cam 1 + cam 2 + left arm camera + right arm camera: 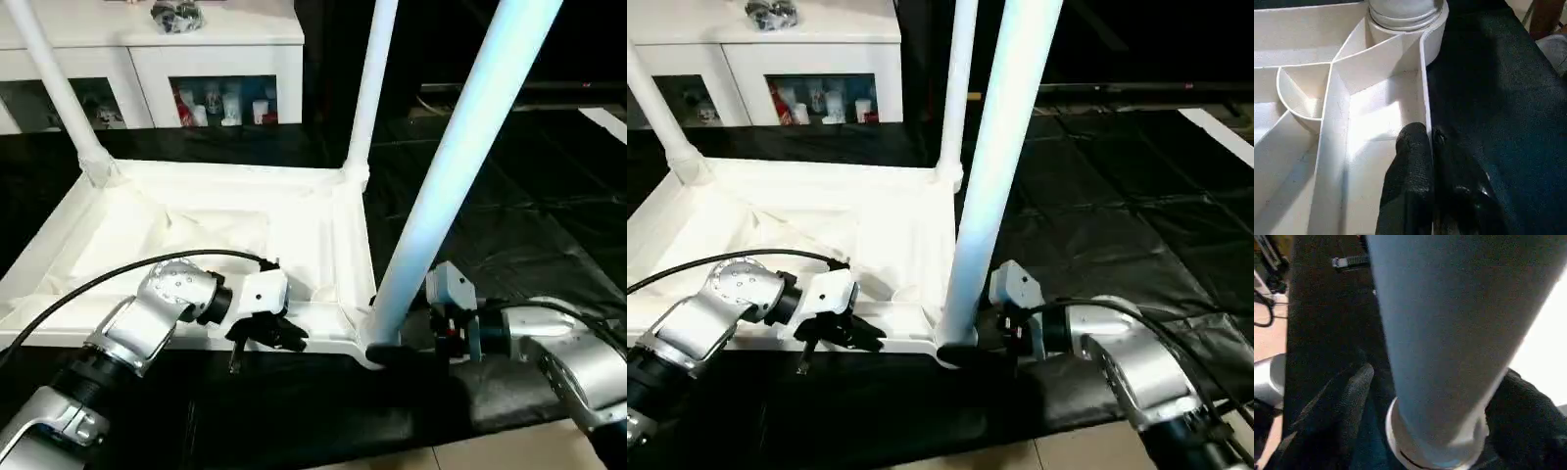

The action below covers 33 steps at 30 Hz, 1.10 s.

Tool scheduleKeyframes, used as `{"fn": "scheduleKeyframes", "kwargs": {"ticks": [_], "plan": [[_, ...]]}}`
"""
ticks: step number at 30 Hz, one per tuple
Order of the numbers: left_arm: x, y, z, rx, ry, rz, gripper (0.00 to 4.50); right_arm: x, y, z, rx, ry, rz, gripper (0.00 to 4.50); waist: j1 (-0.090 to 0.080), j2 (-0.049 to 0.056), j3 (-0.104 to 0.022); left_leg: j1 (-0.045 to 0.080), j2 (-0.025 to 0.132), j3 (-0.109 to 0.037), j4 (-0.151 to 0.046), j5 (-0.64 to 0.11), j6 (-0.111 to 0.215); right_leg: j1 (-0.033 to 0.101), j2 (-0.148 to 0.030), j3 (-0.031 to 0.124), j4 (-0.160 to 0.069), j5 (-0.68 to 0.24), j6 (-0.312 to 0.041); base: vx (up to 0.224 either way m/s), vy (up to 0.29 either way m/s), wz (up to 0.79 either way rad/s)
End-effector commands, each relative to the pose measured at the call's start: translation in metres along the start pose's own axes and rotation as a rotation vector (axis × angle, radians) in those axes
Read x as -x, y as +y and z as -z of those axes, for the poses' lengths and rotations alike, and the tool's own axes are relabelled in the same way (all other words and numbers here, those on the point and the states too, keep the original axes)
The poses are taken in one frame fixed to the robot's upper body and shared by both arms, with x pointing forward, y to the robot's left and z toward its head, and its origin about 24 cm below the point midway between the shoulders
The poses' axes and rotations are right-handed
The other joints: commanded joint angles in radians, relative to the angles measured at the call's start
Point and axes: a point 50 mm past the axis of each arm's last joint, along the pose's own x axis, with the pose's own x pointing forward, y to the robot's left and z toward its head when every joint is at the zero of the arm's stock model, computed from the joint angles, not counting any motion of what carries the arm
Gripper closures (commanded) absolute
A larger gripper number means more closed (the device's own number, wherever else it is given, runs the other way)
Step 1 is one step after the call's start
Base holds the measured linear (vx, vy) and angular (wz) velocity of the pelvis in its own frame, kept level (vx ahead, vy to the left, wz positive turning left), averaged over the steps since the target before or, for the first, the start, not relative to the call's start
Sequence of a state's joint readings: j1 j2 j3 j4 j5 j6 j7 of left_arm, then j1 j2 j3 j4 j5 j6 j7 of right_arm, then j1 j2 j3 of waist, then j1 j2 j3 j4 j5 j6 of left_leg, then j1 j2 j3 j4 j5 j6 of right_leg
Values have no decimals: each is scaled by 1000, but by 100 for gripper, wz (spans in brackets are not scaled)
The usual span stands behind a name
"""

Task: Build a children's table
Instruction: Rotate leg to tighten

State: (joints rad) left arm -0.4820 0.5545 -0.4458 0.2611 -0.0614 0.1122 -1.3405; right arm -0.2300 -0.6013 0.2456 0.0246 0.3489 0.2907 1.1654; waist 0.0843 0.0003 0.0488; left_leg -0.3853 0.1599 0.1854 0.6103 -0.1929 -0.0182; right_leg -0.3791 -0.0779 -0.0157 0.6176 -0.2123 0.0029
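Note:
The white table top (196,201) lies underside up on a black mat, its ribs showing. Three white legs stand upright in corner sockets: far left (54,78), far right (367,88) and near right (460,147). My left gripper (269,338) is at the near rim (1425,88), shut on it with one finger on each side of the thin wall. My right gripper (387,352) straddles the base of the near right leg (1449,333). One black finger (1342,406) stands a little apart from the leg and the other finger (1523,416) lies against it.
A white cabinet (216,59) with glass doors stands behind the table top. The black mat (509,206) spreads out to the right, and a strip of pale floor (490,455) runs along its near edge. A black cable (98,284) loops over my left forearm.

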Motion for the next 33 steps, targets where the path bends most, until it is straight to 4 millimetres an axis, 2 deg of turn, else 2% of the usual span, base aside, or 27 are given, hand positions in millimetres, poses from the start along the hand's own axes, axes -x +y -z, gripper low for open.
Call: {"fn": "scheduleKeyframes", "kwargs": {"ticks": [1,4,9,10,18,33], "plan": [[0,2,-9,-62,6,41,450,0,0,-1,8,-8,-18,107,-9,-6,-63,29,68,-21,-75,-133,52,29,-64,29,-57,-48,-260,0,0,0],[1,3,-6,-55,15,37,450,1,1,1,0,-9,-27,123,-7,-2,-62,30,68,-20,-76,-142,48,28,-63,28,-58,-58,-261,0,0,0],[1,3,-6,-54,17,37,450,1,0,2,-6,-14,-32,163,-6,-3,-61,31,69,-21,-78,-168,33,27,-64,29,-61,-90,-260,0,0,0],[1,3,-5,-54,18,37,450,1,0,2,-7,-16,-32,182,-6,-3,-61,31,69,-21,-79,-168,33,27,-64,29,-61,-91,-259,0,0,0],[2,4,-5,-52,19,31,450,0,0,3,-10,-22,-34,243,-5,-1,-62,31,69,-21,-79,-164,33,27,-63,28,-59,-71,-262,0,0,0],[2,5,-5,-45,18,19,450,-1,1,7,-24,-27,-32,251,-5,-2,-61,31,69,-21,-80,-177,26,26,-64,29,-61,-93,-257,0,0,0]]}}
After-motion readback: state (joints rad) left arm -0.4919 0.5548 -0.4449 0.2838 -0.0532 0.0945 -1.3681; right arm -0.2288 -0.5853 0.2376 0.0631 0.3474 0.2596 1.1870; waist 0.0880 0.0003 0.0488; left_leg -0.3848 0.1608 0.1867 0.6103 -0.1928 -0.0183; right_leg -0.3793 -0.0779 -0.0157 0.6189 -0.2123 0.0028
